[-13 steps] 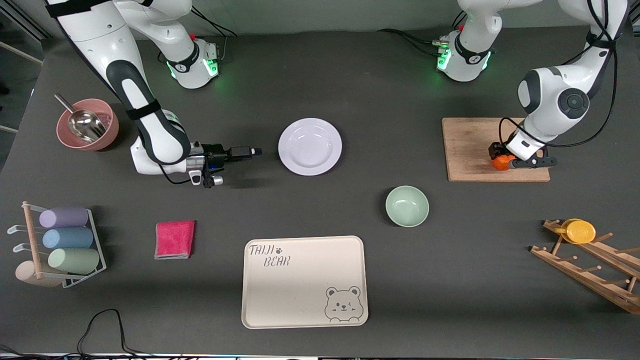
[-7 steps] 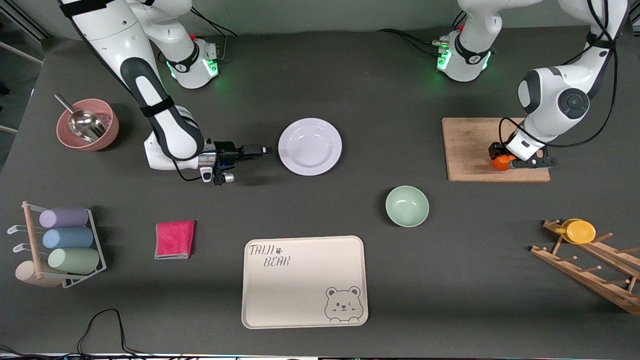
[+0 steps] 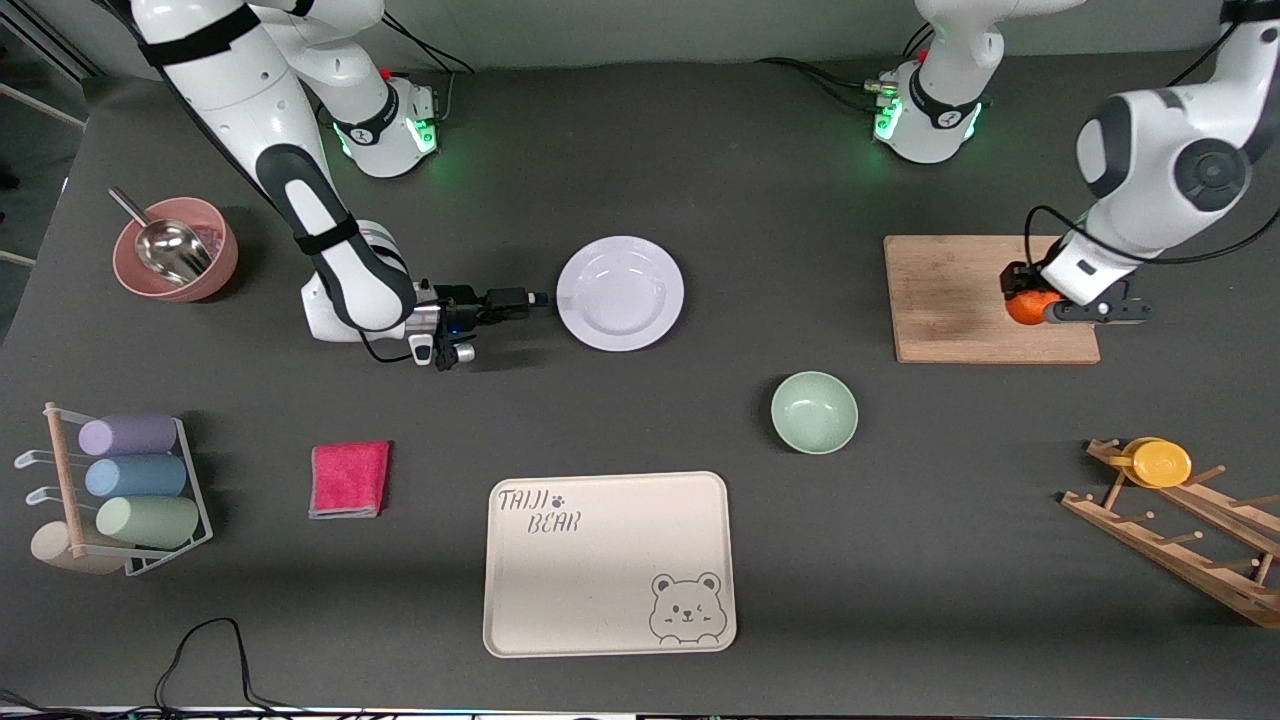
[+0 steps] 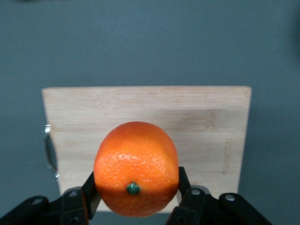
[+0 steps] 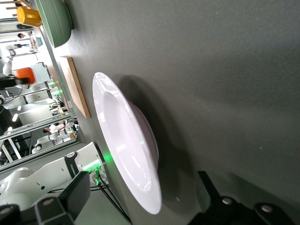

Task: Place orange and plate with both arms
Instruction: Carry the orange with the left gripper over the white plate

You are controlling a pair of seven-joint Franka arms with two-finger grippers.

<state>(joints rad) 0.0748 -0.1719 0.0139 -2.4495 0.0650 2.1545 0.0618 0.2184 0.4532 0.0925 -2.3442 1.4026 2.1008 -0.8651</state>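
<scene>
Lettering and a bear face on the cream tray [image 3: 610,565].

Left gripper [image 3: 1040,303] points downward, raised over the wooden cutting board [image 3: 950,300], fingers clamped on the small round orange [image 4: 136,168]; right gripper [image 3: 537,299] lies low, horizontal, fingers apart.

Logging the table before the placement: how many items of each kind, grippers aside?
Fruit: 1, orange
Plate: 1
Bowls: 2, green, pink
Scoop: 1
Board: 1
Tray: 1
Cloth: 1
Racks: 2, cups, wooden
Yellow cup: 1
Other cups: 4
Total: 15
</scene>
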